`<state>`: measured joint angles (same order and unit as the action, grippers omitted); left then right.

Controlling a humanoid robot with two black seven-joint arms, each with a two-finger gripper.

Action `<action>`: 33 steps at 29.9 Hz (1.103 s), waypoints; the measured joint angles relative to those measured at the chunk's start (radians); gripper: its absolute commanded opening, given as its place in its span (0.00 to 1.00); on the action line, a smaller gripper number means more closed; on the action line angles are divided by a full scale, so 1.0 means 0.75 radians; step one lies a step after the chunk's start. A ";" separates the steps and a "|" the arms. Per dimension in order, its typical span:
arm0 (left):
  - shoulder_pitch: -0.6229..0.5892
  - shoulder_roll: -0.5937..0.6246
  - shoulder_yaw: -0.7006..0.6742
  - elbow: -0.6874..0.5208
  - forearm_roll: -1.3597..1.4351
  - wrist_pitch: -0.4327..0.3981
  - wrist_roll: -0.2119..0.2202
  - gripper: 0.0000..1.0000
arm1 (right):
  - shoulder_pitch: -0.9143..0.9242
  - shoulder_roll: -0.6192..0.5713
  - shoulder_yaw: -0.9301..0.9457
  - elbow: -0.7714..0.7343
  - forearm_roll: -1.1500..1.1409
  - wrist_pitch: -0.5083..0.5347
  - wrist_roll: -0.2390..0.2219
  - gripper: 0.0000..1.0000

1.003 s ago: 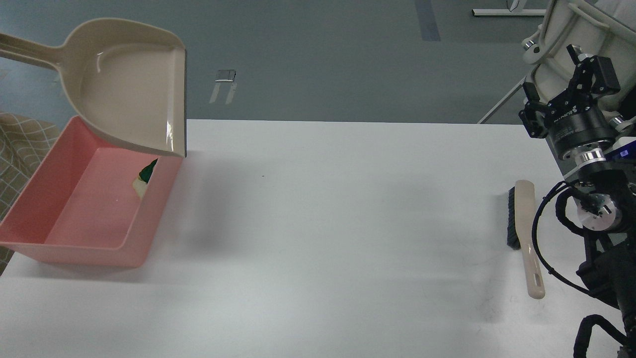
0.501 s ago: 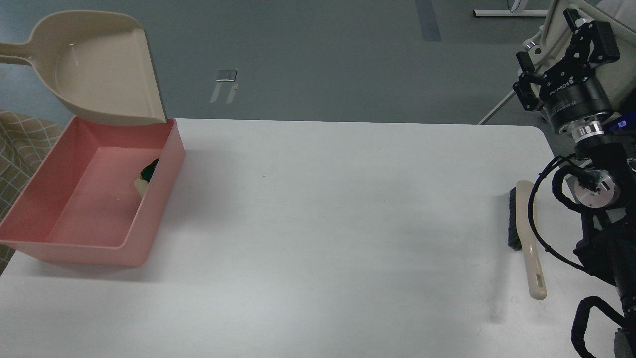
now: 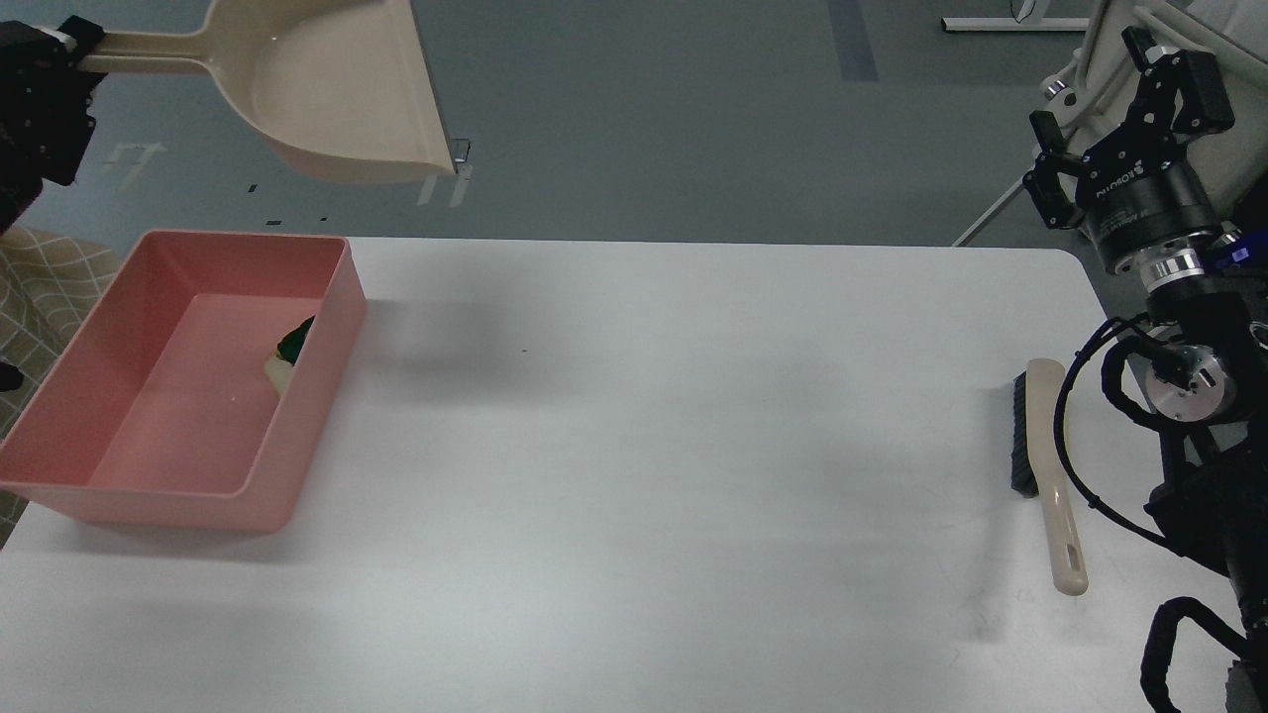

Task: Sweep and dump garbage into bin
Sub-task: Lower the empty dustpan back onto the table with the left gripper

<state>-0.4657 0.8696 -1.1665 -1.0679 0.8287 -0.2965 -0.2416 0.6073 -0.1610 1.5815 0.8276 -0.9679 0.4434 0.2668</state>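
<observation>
The pink bin (image 3: 119,465) stands on the white table at the left. The garbage (image 3: 287,355) lies inside it against the right wall: a dark green sponge edge (image 3: 296,339) and a pale piece (image 3: 278,373) show, and I cannot tell them apart further. My left gripper (image 3: 61,51) is shut on the handle of the beige dustpan (image 3: 337,89), holding it high beyond the bin's far edge; the pan looks empty. My right gripper (image 3: 1109,109) is open and empty, raised at the far right.
The beige brush with black bristles (image 3: 1048,465) lies on the table near the right edge, below my right arm. A checked fabric surface (image 3: 45,287) sits left of the bin. Grey floor lies beyond the table's far edge.
The dustpan has moved from over the bin to beyond its far edge and to the right and levelled out. My left gripper has come into view. The right gripper rose slightly. The garbage stays in the bin.
</observation>
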 measured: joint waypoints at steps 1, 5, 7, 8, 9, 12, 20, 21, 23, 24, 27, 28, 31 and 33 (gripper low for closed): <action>-0.031 -0.019 0.047 0.000 0.000 0.020 0.001 0.00 | -0.003 0.000 0.000 -0.001 0.000 0.000 0.000 1.00; -0.125 -0.109 0.220 0.000 0.000 0.071 0.003 0.00 | -0.013 0.001 0.000 -0.004 0.000 0.000 0.000 1.00; -0.146 -0.147 0.269 -0.001 0.000 0.079 0.003 0.00 | -0.015 0.000 0.000 -0.008 0.000 0.000 0.000 1.00; -0.152 -0.173 0.295 -0.001 0.000 0.084 0.003 0.00 | -0.016 -0.001 0.000 -0.010 0.000 0.000 0.000 1.00; -0.156 -0.196 0.316 -0.002 0.000 0.087 0.003 0.00 | -0.016 -0.003 0.000 -0.012 0.000 0.000 0.000 1.00; -0.161 -0.277 0.374 -0.014 0.005 0.109 0.003 0.00 | -0.018 -0.007 0.000 -0.017 -0.001 0.000 0.000 1.00; -0.197 -0.453 0.564 -0.055 0.065 0.171 0.024 0.00 | -0.038 -0.008 0.001 -0.020 -0.002 0.000 0.000 1.00; -0.199 -0.478 0.585 -0.056 0.072 0.180 0.026 0.00 | -0.040 -0.008 0.002 -0.020 -0.002 0.000 0.000 1.00; -0.197 -0.521 0.617 -0.060 0.079 0.193 0.029 0.00 | -0.043 -0.008 0.002 -0.020 -0.002 0.000 0.000 1.00; -0.189 -0.532 0.630 -0.066 0.081 0.198 0.029 0.00 | -0.044 -0.008 0.002 -0.020 -0.002 0.000 0.000 1.00; -0.164 -0.540 0.669 -0.082 0.083 0.207 0.030 0.00 | -0.048 -0.008 0.002 -0.020 -0.002 0.000 0.000 1.00; -0.152 -0.540 0.688 -0.085 0.083 0.210 0.030 0.00 | -0.053 -0.008 0.002 -0.020 -0.002 0.000 0.000 1.00; -0.119 -0.551 0.734 -0.087 0.083 0.227 0.032 0.00 | -0.075 -0.008 0.002 -0.014 -0.002 0.000 0.000 1.00; -0.108 -0.558 0.760 -0.088 0.083 0.248 0.042 0.00 | -0.091 -0.008 0.002 -0.008 -0.002 0.000 0.001 1.00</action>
<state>-0.5467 0.4513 -0.5963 -1.1336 0.8907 -0.1105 -0.2098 0.5393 -0.1671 1.5829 0.8220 -0.9694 0.4433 0.2675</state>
